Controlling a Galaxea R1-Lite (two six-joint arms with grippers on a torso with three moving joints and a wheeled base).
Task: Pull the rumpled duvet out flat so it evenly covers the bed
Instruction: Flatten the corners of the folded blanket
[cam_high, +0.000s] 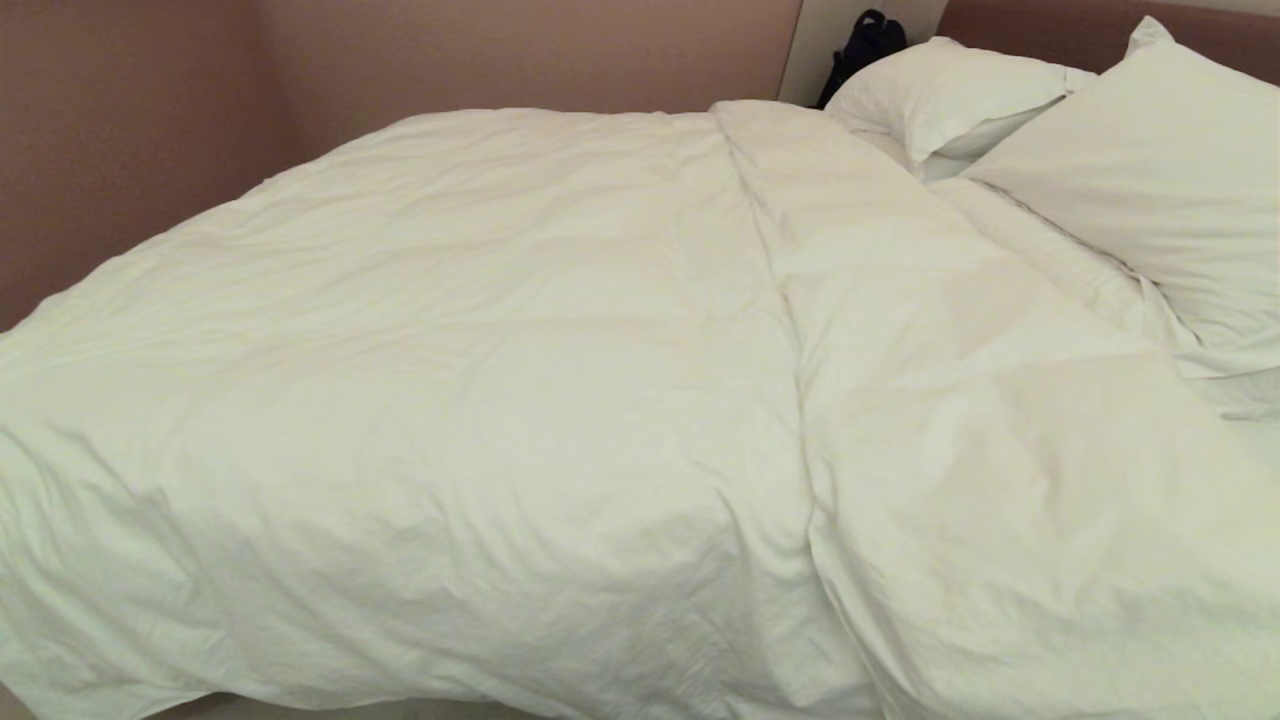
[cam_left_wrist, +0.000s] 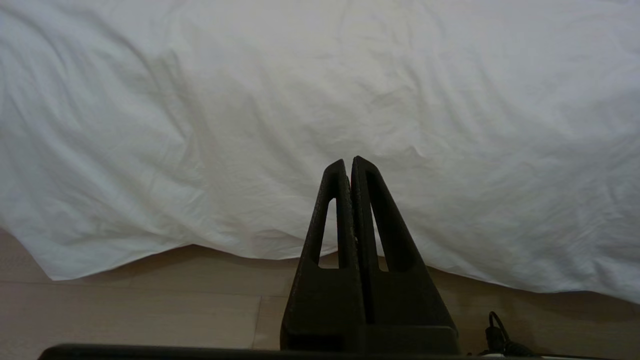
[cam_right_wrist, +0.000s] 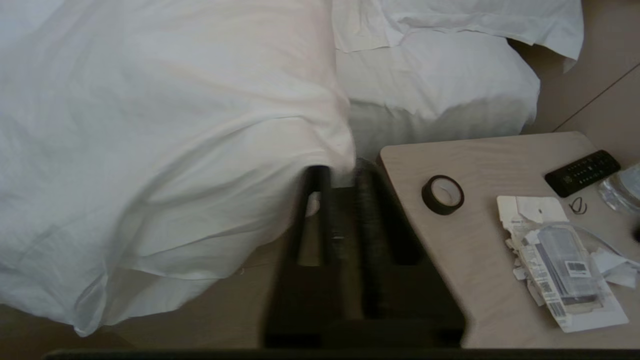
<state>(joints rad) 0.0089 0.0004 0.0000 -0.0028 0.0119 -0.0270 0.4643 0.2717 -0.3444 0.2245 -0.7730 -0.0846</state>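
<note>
The white duvet lies spread over the bed, with a long fold running down its right side. Neither arm shows in the head view. My right gripper is at the bed's side, next to the nightstand. Its fingers stand slightly apart, and the hanging duvet edge sits right at their tips. Motion blur hides whether the cloth is still pinched there. My left gripper is shut on nothing. It points at the duvet side, which hangs over the floor.
Two pillows lie at the head of the bed, with a dark bag behind them. The wooden nightstand beside my right gripper carries a tape roll, a remote, papers and a glass. A wall runs along the bed's far side.
</note>
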